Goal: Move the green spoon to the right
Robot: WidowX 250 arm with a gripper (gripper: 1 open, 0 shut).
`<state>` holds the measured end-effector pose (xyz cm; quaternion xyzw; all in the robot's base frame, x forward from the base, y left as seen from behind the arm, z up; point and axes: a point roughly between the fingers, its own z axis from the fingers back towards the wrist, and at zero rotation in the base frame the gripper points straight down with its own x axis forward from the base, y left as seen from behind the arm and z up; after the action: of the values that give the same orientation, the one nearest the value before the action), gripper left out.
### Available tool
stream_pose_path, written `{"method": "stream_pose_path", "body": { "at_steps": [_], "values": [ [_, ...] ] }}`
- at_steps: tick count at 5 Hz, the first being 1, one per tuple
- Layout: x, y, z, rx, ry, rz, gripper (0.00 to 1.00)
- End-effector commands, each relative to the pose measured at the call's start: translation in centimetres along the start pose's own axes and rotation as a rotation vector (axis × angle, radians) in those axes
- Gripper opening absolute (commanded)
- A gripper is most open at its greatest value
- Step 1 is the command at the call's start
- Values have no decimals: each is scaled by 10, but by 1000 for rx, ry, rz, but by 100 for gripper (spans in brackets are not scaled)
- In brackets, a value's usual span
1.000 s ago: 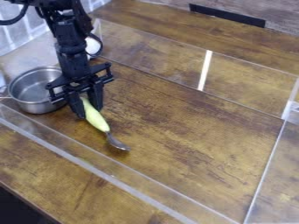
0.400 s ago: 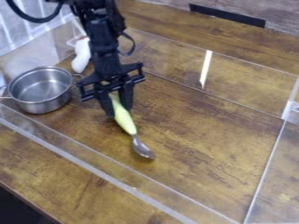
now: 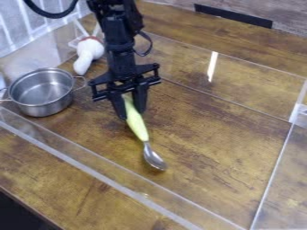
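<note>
The small spoon with a thick yellow-green plastic handle and a silver metal bowl (image 3: 140,131) is hanging slanted, its bowl touching or almost touching the brown wooden table (image 3: 216,135). The black robot gripper (image 3: 126,96) is pointing down and its fingers are clamped on the handle's upper end. To the left a round steel pot (image 3: 42,91) is standing, and behind it a white bottle-shaped object with a red part (image 3: 85,56) is lying. No readable writing is showing anywhere.

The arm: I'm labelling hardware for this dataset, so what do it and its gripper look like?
The arm is black all over, slim and jointed, with a dark cable looping near its top. Its gripper is black too: a crossbar carrying two thin straight fingers. No markings are legible.
</note>
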<state>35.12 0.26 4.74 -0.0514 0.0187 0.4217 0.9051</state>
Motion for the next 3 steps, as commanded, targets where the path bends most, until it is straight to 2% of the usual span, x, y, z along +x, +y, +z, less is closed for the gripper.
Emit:
{"method": "stream_pose_path", "body": {
  "at_steps": [1, 2, 3],
  "values": [
    [-11, -7, 29, -57, -73, -47, 0],
    [-18, -6, 29, -59, -84, -59, 0],
    [-25, -4, 31, -55, -91, -129, 0]
  ]
}}
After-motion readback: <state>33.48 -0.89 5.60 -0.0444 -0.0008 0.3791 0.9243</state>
